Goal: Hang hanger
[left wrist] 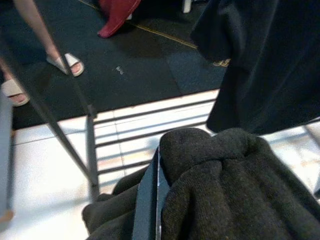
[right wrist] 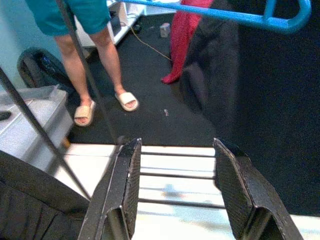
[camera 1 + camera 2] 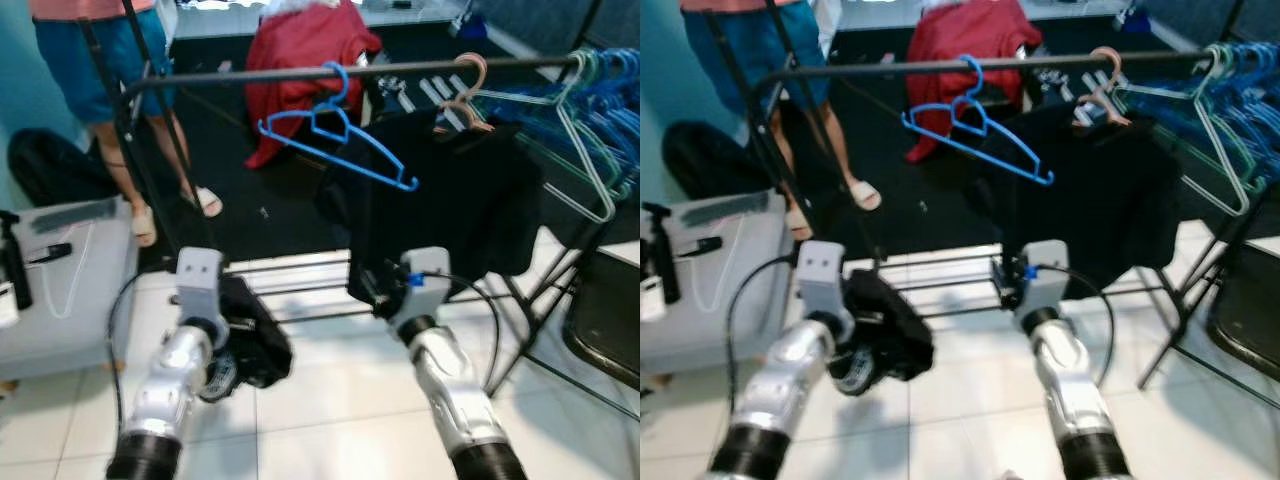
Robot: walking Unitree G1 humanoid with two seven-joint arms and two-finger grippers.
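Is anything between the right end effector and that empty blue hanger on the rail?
Nothing visible blocks it. The right end effector is open and empty, below the blue hanger, which hooks on the rail. The black shirt hangs just beside that path.

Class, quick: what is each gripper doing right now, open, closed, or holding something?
Left gripper: closed on a bundled dark knitted garment.
Right gripper: open, holding nothing.

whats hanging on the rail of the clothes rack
On the rail hang an empty blue hanger, a black shirt on a pink hanger, and a bunch of blue and pale hangers. The shirt covers most of the pink hanger's arms.
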